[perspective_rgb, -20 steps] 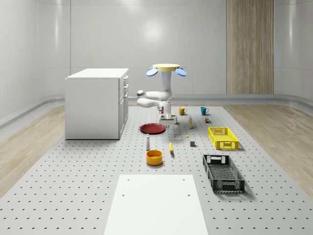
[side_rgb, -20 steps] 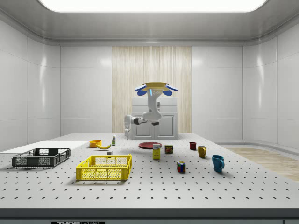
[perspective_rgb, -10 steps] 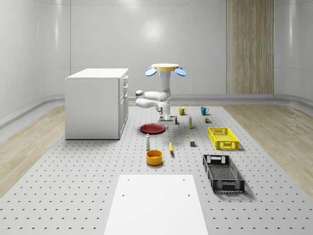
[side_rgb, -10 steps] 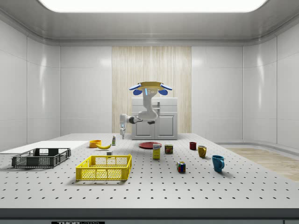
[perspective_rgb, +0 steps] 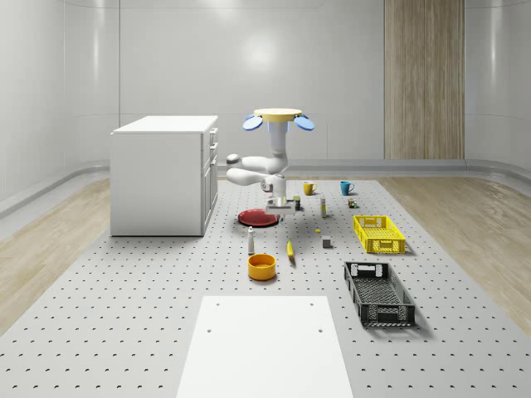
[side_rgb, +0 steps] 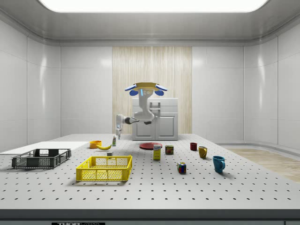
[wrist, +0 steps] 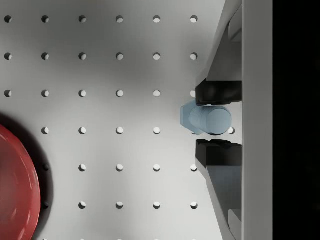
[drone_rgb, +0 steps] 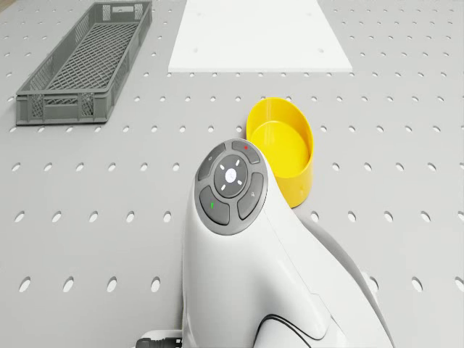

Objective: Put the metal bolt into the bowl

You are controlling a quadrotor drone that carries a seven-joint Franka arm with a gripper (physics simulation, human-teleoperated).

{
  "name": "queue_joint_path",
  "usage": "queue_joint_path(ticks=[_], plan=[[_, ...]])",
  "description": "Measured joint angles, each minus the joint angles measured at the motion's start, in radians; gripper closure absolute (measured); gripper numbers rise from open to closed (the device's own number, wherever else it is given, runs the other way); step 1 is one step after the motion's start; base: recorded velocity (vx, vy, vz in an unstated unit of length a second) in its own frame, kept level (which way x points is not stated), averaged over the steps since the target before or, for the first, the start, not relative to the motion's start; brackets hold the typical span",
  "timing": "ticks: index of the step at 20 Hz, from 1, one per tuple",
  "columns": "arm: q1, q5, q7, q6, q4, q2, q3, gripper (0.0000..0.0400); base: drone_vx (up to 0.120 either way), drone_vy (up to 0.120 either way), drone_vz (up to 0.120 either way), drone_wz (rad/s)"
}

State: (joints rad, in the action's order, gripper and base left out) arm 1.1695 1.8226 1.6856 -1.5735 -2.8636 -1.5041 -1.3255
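Note:
The metal bolt (wrist: 198, 119), pale blue-grey with a hex head, sits between the two black pads (wrist: 218, 93) of my gripper (wrist: 212, 120), which is shut on it. The drone (perspective_rgb: 278, 117) hovers above the perforated table near the red plate (perspective_rgb: 259, 217). Its white arm hangs down to the gripper (perspective_rgb: 279, 205), held over the table beside the plate's edge (wrist: 17, 185). The yellow bowl (perspective_rgb: 261, 265) stands on the table nearer the front, ahead of the arm in the drone view (drone_rgb: 284, 145). In the side view the gripper (side_rgb: 118, 130) hangs above and right of the bowl (side_rgb: 95, 144).
A small bottle (perspective_rgb: 250, 240) and a banana (perspective_rgb: 290, 249) lie near the bowl. A grey crate (drone_rgb: 85, 65) and a yellow crate (perspective_rgb: 378, 233) are at the whole-scene view's right, a white sheet (drone_rgb: 261, 36) at the front, a white cabinet (perspective_rgb: 164, 174) at the left. Mugs (side_rgb: 218, 163) and cans stand further back.
Drone and arm have drifted to the side view's left, toward the bowl, carrying the bolt. The gripper has stayed shut on it.

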Motion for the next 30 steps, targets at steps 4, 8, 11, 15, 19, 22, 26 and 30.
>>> queue_joint_path(ticks=[4, 8, 11, 15, 19, 22, 26, 30], plan=[[0.001, -0.002, 0.001, -0.004, 0.000, -0.004, -0.001, 0.0300, 0.120, -0.050, 0.000, 0.000], [0.002, -0.003, 0.001, -0.007, 0.000, -0.007, -0.001, 0.0300, 0.120, -0.080, 0.000, 0.000], [0.003, -0.004, 0.002, -0.009, 0.000, -0.010, -0.002, 0.0300, 0.120, -0.120, 0.000, 0.000], [0.003, -0.005, 0.003, -0.012, 0.001, -0.013, -0.002, 0.0300, 0.120, -0.070, 0.000, 0.000], [0.004, -0.007, 0.003, -0.015, 0.001, -0.016, -0.002, 0.0300, 0.120, -0.080, 0.000, 0.000], [0.005, -0.008, 0.004, -0.017, 0.001, -0.018, -0.003, 0.0300, 0.120, -0.040, 0.000, 0.000], [0.005, -0.009, 0.004, -0.020, 0.001, -0.021, -0.003, 0.0300, 0.120, -0.110, 0.000, 0.000], [0.006, -0.010, 0.005, -0.022, 0.001, -0.023, -0.004, 0.0300, 0.120, 0.020, 0.000, 0.000]])
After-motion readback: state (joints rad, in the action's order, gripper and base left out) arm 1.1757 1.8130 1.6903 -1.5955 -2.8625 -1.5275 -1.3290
